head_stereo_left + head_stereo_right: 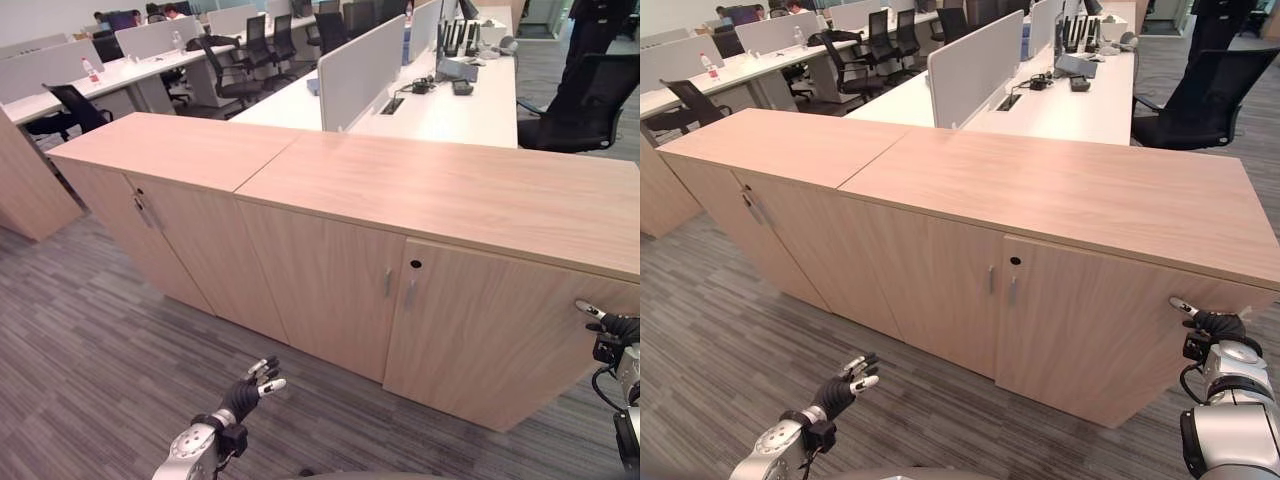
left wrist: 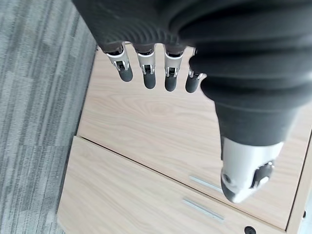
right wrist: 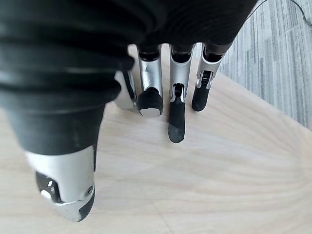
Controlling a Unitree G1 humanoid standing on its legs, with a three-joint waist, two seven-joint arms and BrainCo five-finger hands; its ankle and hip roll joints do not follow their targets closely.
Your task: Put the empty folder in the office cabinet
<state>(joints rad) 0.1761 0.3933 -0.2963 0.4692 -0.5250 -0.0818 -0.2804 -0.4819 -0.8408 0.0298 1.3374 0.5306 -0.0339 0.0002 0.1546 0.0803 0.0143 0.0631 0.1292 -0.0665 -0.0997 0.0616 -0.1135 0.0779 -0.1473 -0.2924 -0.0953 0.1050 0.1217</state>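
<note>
It was an open-plan office: a long low wooden cabinet [image 1: 400,240] stood on grey striped carpet [image 1: 90,340], and behind it ran rows of white desks [image 1: 440,105] with divider screens [image 1: 360,65], black swivel chairs [image 1: 585,100] and seated people [image 1: 150,12].

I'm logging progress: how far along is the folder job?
The cabinet doors are shut. Both hands hold nothing: left hand open low before it, right hand open at the rightmost door. This fits folder already inside and doors closed, or still to be fetched.
</note>
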